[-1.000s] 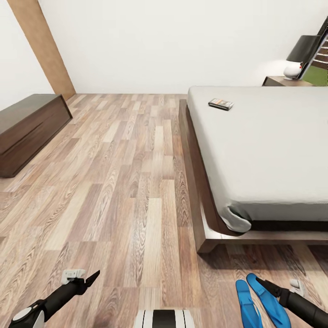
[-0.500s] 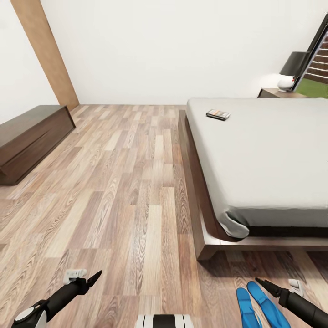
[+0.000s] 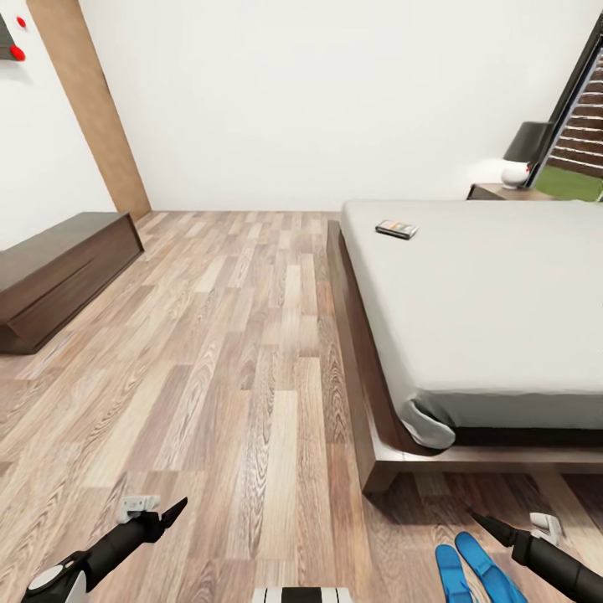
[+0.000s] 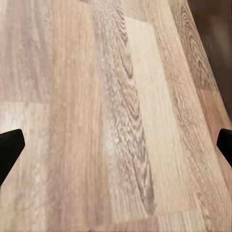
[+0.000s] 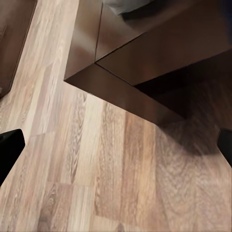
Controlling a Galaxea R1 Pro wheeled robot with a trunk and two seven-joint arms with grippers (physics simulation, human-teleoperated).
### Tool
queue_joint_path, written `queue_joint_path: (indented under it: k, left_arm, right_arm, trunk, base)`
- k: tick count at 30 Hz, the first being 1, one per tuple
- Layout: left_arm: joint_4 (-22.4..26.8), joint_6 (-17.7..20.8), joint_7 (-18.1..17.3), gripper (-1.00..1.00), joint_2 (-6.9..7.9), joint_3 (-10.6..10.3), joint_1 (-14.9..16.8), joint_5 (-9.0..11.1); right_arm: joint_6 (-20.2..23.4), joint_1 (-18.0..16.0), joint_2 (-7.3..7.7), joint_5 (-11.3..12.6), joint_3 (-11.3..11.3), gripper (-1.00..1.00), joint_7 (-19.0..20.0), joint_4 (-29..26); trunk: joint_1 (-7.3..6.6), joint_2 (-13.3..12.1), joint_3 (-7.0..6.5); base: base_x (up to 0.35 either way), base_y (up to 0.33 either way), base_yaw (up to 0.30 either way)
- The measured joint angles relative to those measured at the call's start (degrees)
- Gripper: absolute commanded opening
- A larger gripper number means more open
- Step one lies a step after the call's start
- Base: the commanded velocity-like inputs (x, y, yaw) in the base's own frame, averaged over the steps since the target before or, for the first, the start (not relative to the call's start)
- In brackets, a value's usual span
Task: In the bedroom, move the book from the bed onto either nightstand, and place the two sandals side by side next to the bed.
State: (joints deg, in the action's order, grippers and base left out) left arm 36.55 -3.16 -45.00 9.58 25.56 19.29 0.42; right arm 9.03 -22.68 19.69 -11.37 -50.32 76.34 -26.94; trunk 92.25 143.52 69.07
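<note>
Grey mattress of the bed (image 3: 494,318) bears the book (image 3: 396,229)

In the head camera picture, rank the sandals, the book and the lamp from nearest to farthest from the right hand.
1. The blue sandals, on the floor just beside the right hand, at the foot of the bed.
2. The book, lying on the mattress toward the bed's far end.
3. The lamp, on the nightstand beyond the bed, by the window.

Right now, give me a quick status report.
Both pincers open, empty, low over the floor. Book on the bed, far end. Two sandals side by side near the bed's foot. Floor path looks open.
</note>
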Motion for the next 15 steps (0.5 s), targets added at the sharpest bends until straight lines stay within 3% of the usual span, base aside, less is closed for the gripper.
queue_joint_path:
  k: [15]
  left_arm:
    - [0.0, 0.0, 0.0, 1.0, -0.68, 0.0, 0.0, 0.0]
  right_arm:
    - [0.0, 0.0, -0.04, 0.0, 0.0, 1.0, 0.0, 0.0]
  trunk:
    - [-0.39, -0.2, -3.33]
  base:
    - [0.0, 0.0, 0.0]
